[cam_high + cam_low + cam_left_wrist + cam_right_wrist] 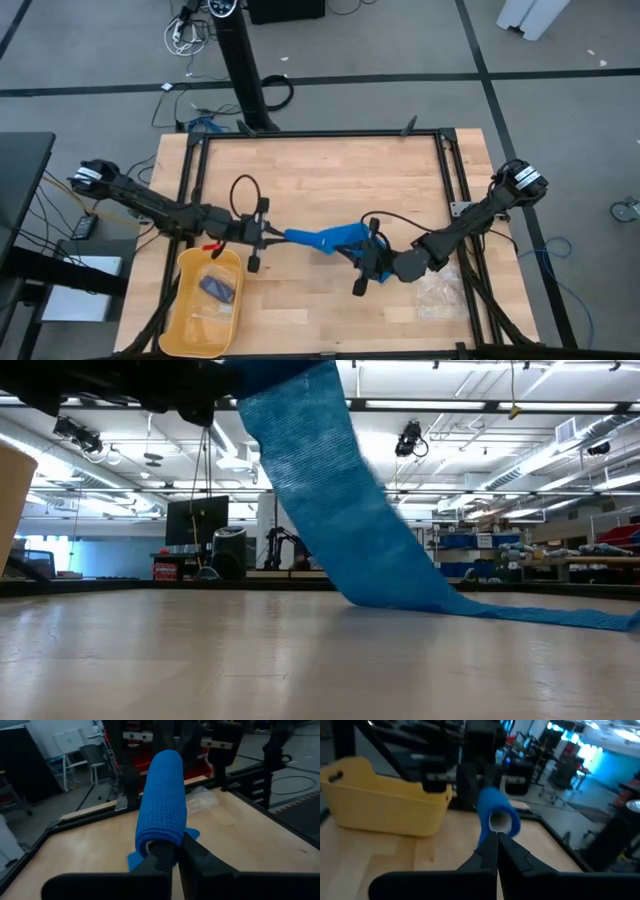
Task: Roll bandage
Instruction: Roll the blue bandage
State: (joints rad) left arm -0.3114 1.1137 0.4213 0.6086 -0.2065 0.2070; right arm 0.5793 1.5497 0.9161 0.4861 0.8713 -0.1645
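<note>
Near the middle of the table (320, 170), toward six o'clock, the left hand (262, 233) and right hand (368, 255) each pinch an end of the bandage (325, 239), seemingly partly rolled, its loose tail trailing onto the wood.

In the low view the bandage (340, 510) runs off the top edge, with the left hand that holds it showing at the top left.

A pale wooden counter (320, 180) with a black metal frame stands on a grey floor (100, 50) crossed by dark lines. Loose cables (190, 35) lie beside a black post (243, 70). Beyond, long ceiling lights (480, 405) shine over shelves (470, 550) and a dark monitor (197, 520).
</note>
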